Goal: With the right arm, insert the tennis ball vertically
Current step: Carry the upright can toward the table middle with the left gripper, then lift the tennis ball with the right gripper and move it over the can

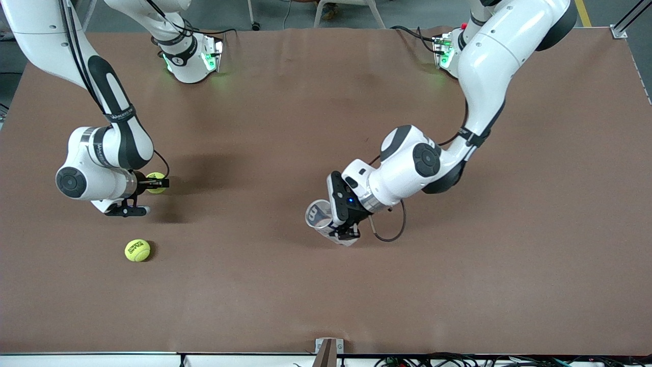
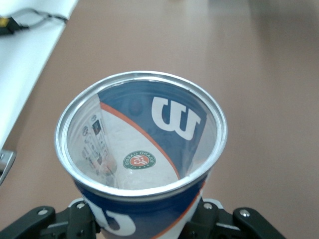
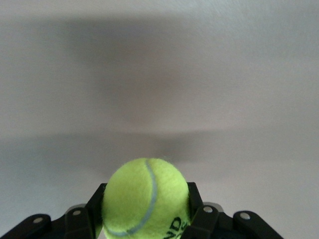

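My right gripper (image 1: 156, 183) is shut on a yellow-green tennis ball (image 1: 155, 182), low over the table toward the right arm's end. In the right wrist view the tennis ball (image 3: 145, 199) fills the space between the black fingers (image 3: 198, 209) of the right gripper (image 3: 145, 211). My left gripper (image 1: 342, 230) is shut on a clear tennis-ball can (image 1: 321, 218) with a blue label, near the table's middle. The can is tilted, its open mouth turned toward the right arm's end. In the left wrist view the can (image 2: 141, 149) looks empty, with the left gripper (image 2: 144, 224) clamped round its lower body.
A second tennis ball (image 1: 137, 250) lies loose on the brown table (image 1: 458, 285), nearer to the front camera than my right gripper. A small bracket (image 1: 328, 349) sits at the table's front edge.
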Controlling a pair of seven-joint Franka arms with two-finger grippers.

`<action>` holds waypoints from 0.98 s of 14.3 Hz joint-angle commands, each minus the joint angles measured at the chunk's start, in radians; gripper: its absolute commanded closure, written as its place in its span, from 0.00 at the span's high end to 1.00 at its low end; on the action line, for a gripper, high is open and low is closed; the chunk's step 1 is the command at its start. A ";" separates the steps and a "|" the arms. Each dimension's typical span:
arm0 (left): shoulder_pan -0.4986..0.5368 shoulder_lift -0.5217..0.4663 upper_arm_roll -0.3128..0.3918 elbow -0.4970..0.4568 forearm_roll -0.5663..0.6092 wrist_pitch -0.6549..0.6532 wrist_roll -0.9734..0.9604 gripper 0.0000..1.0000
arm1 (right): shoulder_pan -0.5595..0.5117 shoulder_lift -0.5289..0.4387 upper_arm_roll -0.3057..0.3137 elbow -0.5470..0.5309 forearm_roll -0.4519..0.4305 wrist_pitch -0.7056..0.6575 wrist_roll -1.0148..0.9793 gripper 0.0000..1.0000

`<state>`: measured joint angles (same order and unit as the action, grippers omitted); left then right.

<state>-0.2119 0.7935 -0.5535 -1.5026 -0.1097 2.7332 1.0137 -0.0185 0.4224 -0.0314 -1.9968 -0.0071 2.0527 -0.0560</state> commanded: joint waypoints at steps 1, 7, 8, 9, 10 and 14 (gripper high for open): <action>0.028 -0.011 -0.074 -0.149 -0.071 0.239 0.011 0.64 | 0.023 -0.007 0.001 0.139 0.006 -0.190 -0.010 0.42; 0.017 0.021 -0.152 -0.223 -0.261 0.437 0.008 0.63 | 0.100 -0.007 0.001 0.300 0.090 -0.342 0.002 0.41; 0.028 0.045 -0.172 -0.228 -0.283 0.445 0.008 0.63 | 0.103 -0.008 0.001 0.311 0.120 -0.344 0.002 0.41; 0.028 0.059 -0.192 -0.228 -0.309 0.454 0.008 0.63 | 0.109 -0.008 0.002 0.322 0.137 -0.347 0.002 0.40; 0.025 0.062 -0.192 -0.229 -0.332 0.459 0.009 0.63 | 0.112 -0.011 0.002 0.322 0.141 -0.348 0.002 0.40; 0.026 0.067 -0.192 -0.231 -0.338 0.468 0.009 0.64 | 0.109 -0.028 0.019 0.335 0.276 -0.394 -0.011 0.40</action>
<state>-0.2020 0.8645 -0.7243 -1.7259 -0.4242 3.1848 1.0129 0.0938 0.4179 -0.0195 -1.6668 0.1813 1.6960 -0.0560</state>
